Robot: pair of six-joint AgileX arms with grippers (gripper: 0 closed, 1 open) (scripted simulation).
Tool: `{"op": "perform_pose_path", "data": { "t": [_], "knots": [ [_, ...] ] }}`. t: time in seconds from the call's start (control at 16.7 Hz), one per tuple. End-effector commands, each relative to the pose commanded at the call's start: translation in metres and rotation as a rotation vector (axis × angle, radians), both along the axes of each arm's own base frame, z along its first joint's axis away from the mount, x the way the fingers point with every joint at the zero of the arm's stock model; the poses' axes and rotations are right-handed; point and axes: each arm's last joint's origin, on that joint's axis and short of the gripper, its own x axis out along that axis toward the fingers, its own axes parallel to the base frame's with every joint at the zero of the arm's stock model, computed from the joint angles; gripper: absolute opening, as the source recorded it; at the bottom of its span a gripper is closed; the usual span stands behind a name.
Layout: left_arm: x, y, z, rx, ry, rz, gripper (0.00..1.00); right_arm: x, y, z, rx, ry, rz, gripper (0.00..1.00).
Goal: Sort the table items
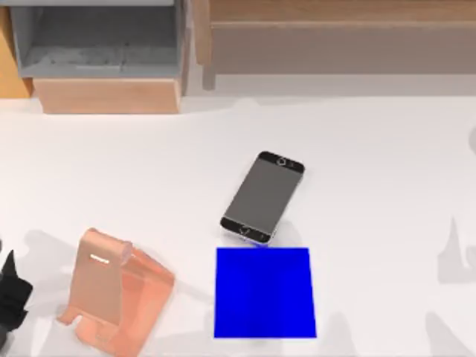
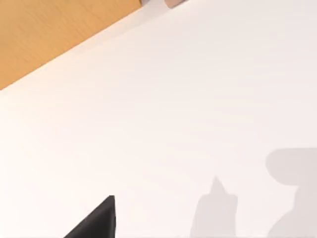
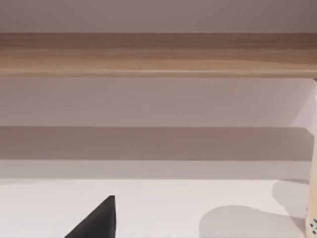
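White table (image 1: 387, 171), wide and plain, with wooden shelving along its far edge: a grey-lined open box (image 1: 100, 44) at far left and a long wooden ledge (image 1: 335, 33) to its right. Landmark is the blue mat (image 1: 264, 292), flat on the table near the front, about centre. The smartphone (image 1: 262, 198) lies screen up just behind the mat, tilted diagonally, its lower end at the mat's far edge; I cannot tell if it touches the mat. The pink stand (image 1: 115, 297) sits left of the mat, apart from it, upright on the table. My left arm (image 1: 11, 301) is a dark shape farther left of the stand, at the table's left edge; whether its fingers are spread or closed I cannot tell. In the left wrist view a black finger tip (image 2: 96, 220) hangs over bare table. The right wrist view shows a black finger tip (image 3: 96, 220) facing the wooden ledge, plus a sliver of a white dotted object (image 3: 312, 225) at the frame edge; that gripper's opening I cannot tell.
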Motion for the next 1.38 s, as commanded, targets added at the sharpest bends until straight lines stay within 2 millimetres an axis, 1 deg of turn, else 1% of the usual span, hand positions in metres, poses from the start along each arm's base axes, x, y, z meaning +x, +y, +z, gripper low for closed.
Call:
{"op": "perform_pose_path", "data": {
  "t": [0.24, 0.48, 0.6, 0.72, 0.96, 1.08, 1.2, 1.38],
  "knots": [
    [0.008, 0.003, 0.007, 0.283, 0.225, -0.177, 1.0, 0.0, 0.0, 0.0, 0.0, 0.0, 0.0, 1.0],
    [0.02, 0.008, 0.025, 0.44, 0.36, -0.329, 1.0, 0.0, 0.0, 0.0, 0.0, 0.0, 0.0, 1.0],
    [0.028, 0.01, 0.038, 0.515, 0.396, -0.409, 1.0, 0.0, 0.0, 0.0, 0.0, 0.0, 0.0, 1.0],
    [0.035, 0.012, 0.046, 0.599, 0.448, -0.514, 1.0, 0.0, 0.0, 0.0, 0.0, 0.0, 0.0, 1.0],
    [0.052, 0.018, 0.049, 0.754, 0.624, -0.821, 1.0, 0.0, 0.0, 0.0, 0.0, 0.0, 0.0, 1.0],
    [0.061, 0.022, 0.048, 0.798, 0.7, -0.99, 1.0, 0.0, 0.0, 0.0, 0.0, 0.0, 0.0, 1.0],
    [0.069, 0.025, 0.047, 0.813, 0.763, -1.136, 1.0, 0.0, 0.0, 0.0, 0.0, 0.0, 0.0, 1.0],
    [0.077, 0.029, 0.041, 0.788, 0.848, -1.304, 1.0, 0.0, 0.0, 0.0, 0.0, 0.0, 0.0, 1.0]
  ]
}}
